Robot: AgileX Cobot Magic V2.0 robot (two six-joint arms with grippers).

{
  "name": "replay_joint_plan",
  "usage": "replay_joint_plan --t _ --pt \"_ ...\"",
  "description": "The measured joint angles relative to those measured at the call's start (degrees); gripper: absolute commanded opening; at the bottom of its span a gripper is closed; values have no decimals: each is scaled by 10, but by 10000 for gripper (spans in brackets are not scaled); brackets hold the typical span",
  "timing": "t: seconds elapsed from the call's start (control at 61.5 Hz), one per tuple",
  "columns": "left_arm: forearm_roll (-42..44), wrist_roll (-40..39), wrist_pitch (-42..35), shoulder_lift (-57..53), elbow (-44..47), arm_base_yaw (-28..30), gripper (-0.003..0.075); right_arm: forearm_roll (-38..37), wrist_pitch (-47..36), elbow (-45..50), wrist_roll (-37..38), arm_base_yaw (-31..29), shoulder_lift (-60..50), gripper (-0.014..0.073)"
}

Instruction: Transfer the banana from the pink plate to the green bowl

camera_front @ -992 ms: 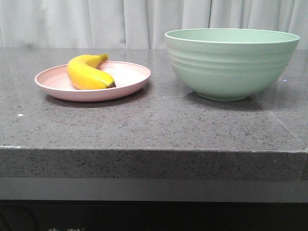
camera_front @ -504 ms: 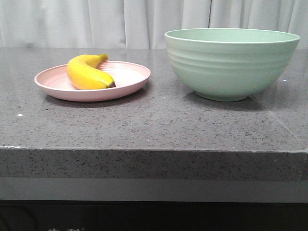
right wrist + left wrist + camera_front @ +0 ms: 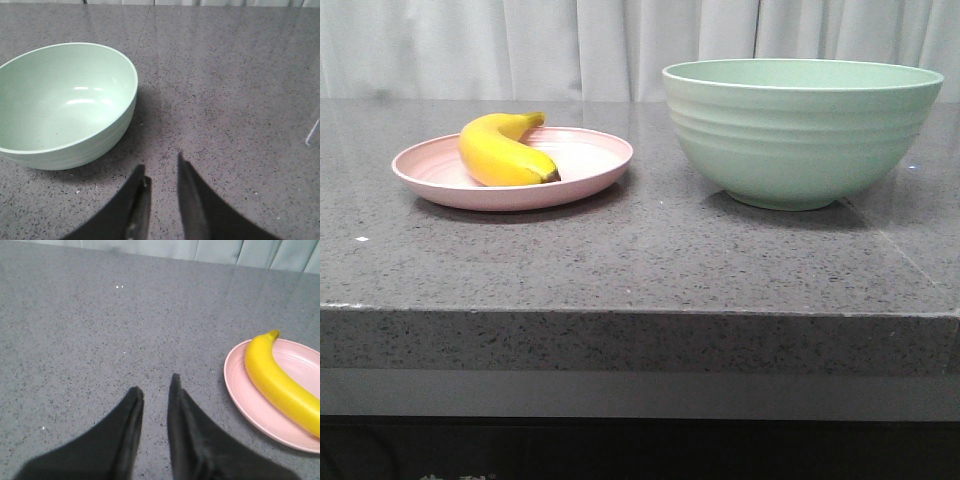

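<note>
**Banana on its plate, both arms waiting beside the dishes**

A dark grey speckled bench fills the front view, with pale curtains hanging behind it. On the left sits the pink plate, shallow and round. The banana lies on the plate's left half, its dark tip pointing toward the plate's front right rim and its stem raised toward the back. To the right, apart from the plate, stands the green bowl, deep, ridged on the outside and much taller than the plate. The right wrist view shows the bowl's inside holding nothing.

Neither arm appears in the front view. In the left wrist view, the left gripper hovers over bare bench beside the plate, its two black fingers a narrow gap apart and holding nothing. In the right wrist view, the right gripper hangs over bare bench just beside the bowl, its fingers also a narrow gap apart and holding nothing.

Compared with the front views from half a second and one second ago, nothing has changed: banana, plate and bowl sit in the same places.
</note>
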Motion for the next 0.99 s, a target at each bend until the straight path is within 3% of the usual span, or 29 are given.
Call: replay_joint_plan --t 0.081,0.146,0.342,0.651,0.797,0.992 --pt "1 0 -8 0 0 0 552 0 0 0 0 0 0 591" --pt "2 0 -10 0 0 0 593 0 1 0 0 0 0 637" --pt "2 0 -10 0 -15 -31 557 0 1 0 0 0 0 633" --pt "22 0 0 53 -75 -193 547 0 2 0 -1 0 0 633" --pt "42 -7 58 144 -132 -254 547 0 2 0 -1 0 0 633" --pt "68 -138 200 305 -262 -275 547 0 2 0 -1 0 0 633"
